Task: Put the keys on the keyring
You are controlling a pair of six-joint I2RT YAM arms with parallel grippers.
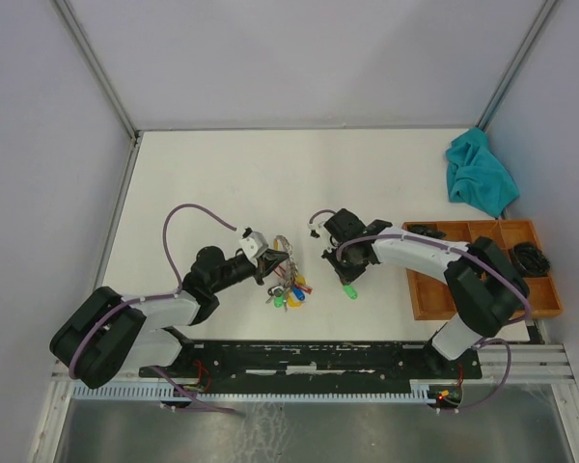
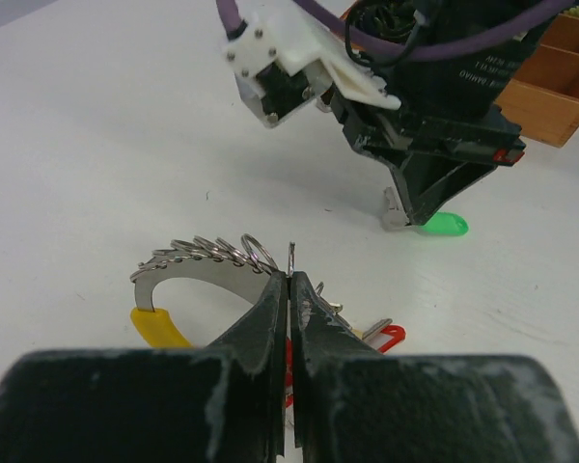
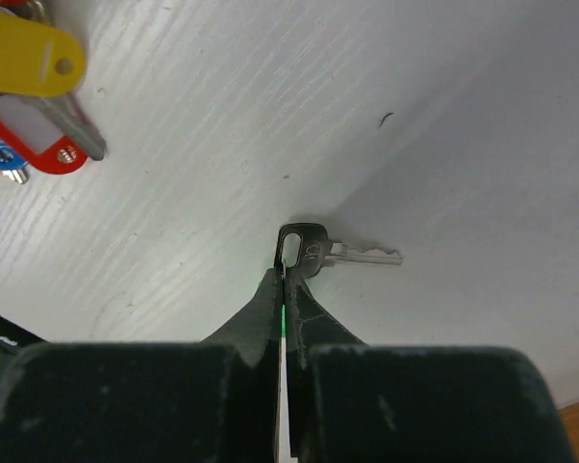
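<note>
Left pincer (image 2: 289, 282), closed tight, grips the keyring (image 2: 188, 262) by its wire, well above the surface (image 1: 222, 174); right pincer (image 3: 284, 285), also closed, touches the head of the dark key (image 3: 340, 254), whose blade points away rightward in its wrist view; green key (image 1: 350, 290) lies just beside; right arm is nearer both.

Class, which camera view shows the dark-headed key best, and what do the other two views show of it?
The right wrist view: the dark-headed key shows whole, head and silvery blade, at the right gripper's shut tips. In the top view that gripper covers it. In the left wrist view I cannot pick it out for sure.
</note>
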